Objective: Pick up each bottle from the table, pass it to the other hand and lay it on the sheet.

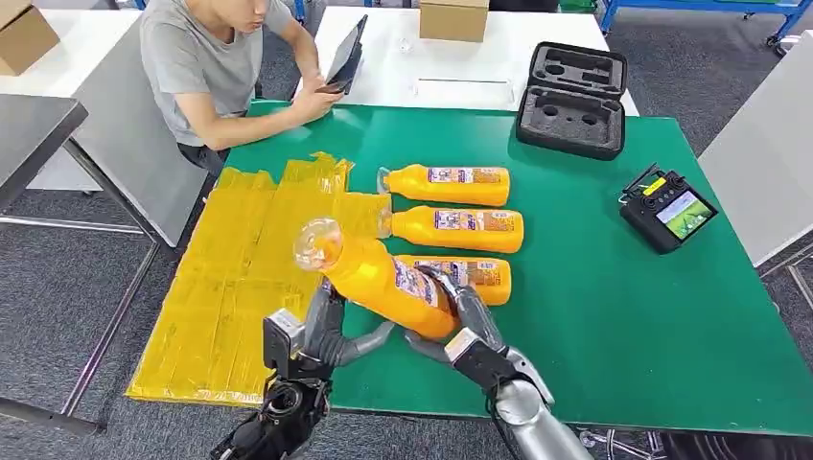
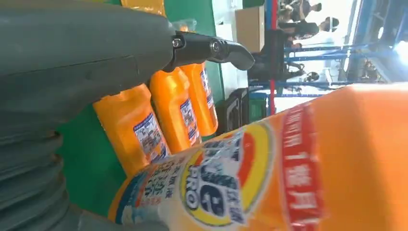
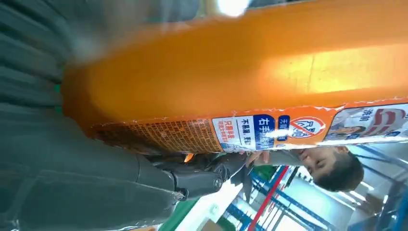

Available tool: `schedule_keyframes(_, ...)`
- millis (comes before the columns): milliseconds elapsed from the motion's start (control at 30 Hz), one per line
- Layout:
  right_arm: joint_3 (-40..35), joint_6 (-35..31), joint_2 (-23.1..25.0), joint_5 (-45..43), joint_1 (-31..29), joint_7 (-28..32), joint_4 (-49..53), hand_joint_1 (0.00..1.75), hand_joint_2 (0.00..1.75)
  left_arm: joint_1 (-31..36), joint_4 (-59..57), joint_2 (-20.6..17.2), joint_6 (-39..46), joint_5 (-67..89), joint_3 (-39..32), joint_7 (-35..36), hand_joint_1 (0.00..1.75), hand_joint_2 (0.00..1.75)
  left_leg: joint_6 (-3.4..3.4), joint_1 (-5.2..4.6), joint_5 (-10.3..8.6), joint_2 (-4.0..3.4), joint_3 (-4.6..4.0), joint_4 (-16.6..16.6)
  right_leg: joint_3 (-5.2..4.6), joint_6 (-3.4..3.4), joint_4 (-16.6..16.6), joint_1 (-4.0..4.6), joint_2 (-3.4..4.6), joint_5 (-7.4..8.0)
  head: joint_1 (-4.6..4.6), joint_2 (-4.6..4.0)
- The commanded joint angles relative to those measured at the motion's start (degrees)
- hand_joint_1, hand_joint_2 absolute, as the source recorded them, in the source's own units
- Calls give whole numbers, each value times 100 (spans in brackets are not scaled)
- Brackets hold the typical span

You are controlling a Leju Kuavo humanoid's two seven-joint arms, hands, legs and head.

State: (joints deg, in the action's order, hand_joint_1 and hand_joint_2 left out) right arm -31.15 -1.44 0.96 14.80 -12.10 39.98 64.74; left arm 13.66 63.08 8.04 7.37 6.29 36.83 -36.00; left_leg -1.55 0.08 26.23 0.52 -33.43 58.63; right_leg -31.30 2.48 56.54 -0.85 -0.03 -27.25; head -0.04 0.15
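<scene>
— Where's the bottle at?

— The orange bottle [image 1: 383,280] is up off the green table [image 1: 614,316], tilted, its clear cap end raised toward the yellow sheet [image 1: 240,278] and its base lower, near the front edge. The right hand [image 1: 460,321] has its dark fingers wrapped round the lower body, grasping it. In the right wrist view the bottle [image 3: 240,72] fills most of the frame, label and small print along one side.

— And the left hand?

— The left hand [image 1: 331,331] is right beside the bottle, under its middle, fingers spread and reaching up along it. Whether it actually grips or just touches, I can't tell. In the left wrist view a dark finger [image 2: 211,48] sticks out over the label of the bottle [image 2: 269,178], apart from it there.

— The others?

— Three bottles still lie on their sides on the table: the far bottle [image 1: 451,184], the middle bottle [image 1: 458,228] with its cap just over the sheet's edge, and the near bottle [image 1: 475,275], partly hidden behind the lifted one. All point their caps toward the sheet.

— What else is around?

— An open black foam case [image 1: 572,99] at the far edge, a controller with a lit screen [image 1: 667,209] to the right, and a person in a grey shirt [image 1: 206,67] seated at the far left corner holding a tablet [image 1: 347,56]. A cardboard box [image 1: 454,19] sits on the white table behind.
</scene>
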Motion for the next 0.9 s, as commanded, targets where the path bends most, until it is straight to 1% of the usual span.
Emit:
schedule_keyframes(33, 101, -314, -128, 211, -6, 2, -304, 175, 175, 90, 107, -222, -40, 49, -82, -400, 0, 175, 9, 5, -2, -8, 12, -8, 12, -12, -10, 6, 4, 5, 0, 2)
schedule_keyframes(200, 218, -407, -160, 287, 29, 2, -288, 175, 175, 103, 105, -213, -59, 37, -74, -400, 0, 175, 9, 6, -2, -6, 6, -4, 6, -12, -6, 6, 2, 4, 0, 0)
schedule_keyframes(267, 394, -491, -179, 366, 69, 2, -275, 175, 175, 121, 96, -208, -97, 35, -40, -400, 0, 175, 10, 5, -3, -7, 10, -7, 10, -13, -10, 6, 2, 5, 0, 0)
schedule_keyframes(567, 634, -410, -201, 353, 164, 2, -205, 175, 175, 94, 141, -244, -212, 4, 71, -400, 0, 175, 8, 4, -1, -1, 7, -4, 8, -10, -6, 5, -3, 2, 0, 2)
schedule_keyframes(600, 648, -466, -179, 372, 127, 2, -267, 175, 175, 48, 218, -265, -512, -124, 128, -400, 0, 175, 7, 3, -1, 0, 6, -3, 7, -9, -5, 3, -3, 1, 0, 0)
schedule_keyframes(667, 600, -481, -173, 339, 71, 2, -280, 175, 175, 41, 230, -268, -593, -90, 174, -400, 0, 175, 12, 7, -2, -13, 15, -10, 13, -16, -14, 8, 8, 7, 0, 0)
schedule_keyframes(733, 575, -464, -147, 298, -15, 2, -331, 175, 175, 30, 214, -249, -688, -125, 186, -400, 0, 175, 7, 2, 0, -10, 4, -2, 2, -8, -2, 2, 7, 3, 0, 2)
schedule_keyframes(900, 495, -389, -107, 118, -384, 2, -654, 175, 175, 93, 41, -203, -1084, -211, 219, -400, 0, 175, 8, 2, 0, -23, 6, -2, 1, -11, -3, 3, 19, 7, 0, 0)
